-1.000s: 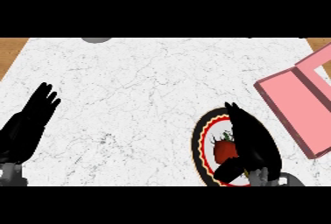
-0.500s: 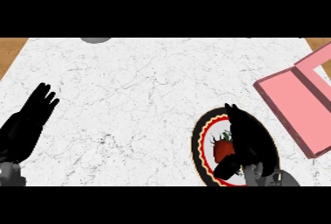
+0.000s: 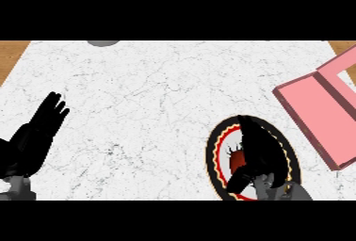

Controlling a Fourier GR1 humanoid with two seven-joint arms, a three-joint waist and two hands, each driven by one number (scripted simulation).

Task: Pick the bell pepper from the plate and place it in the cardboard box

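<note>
A dark plate (image 3: pixel 213 151) with a red and yellow rim lies on the white marble counter at the lower right. On it sits the red bell pepper (image 3: pixel 238 161), mostly hidden. My right hand (image 3: pixel 262 150) lies over the plate, its fingers stretched straight across the pepper's right side and its thumb just below the pepper. The open pink box (image 3: pixel 316 120) stands to the plate's upper right, partly cut off by the view's edge. My left hand (image 3: pixel 35 136) rests open at the far left, fingers up.
A grey round object (image 3: pixel 103 43) peeks in at the counter's far edge. Brown wood (image 3: pixel 12 54) shows past the counter's top corners. The marble counter (image 3: pixel 153 103) spreads between the two hands.
My right hand has slid slightly down and left over the plate, covering more of the pepper. The left hand has moved slightly to the right.
</note>
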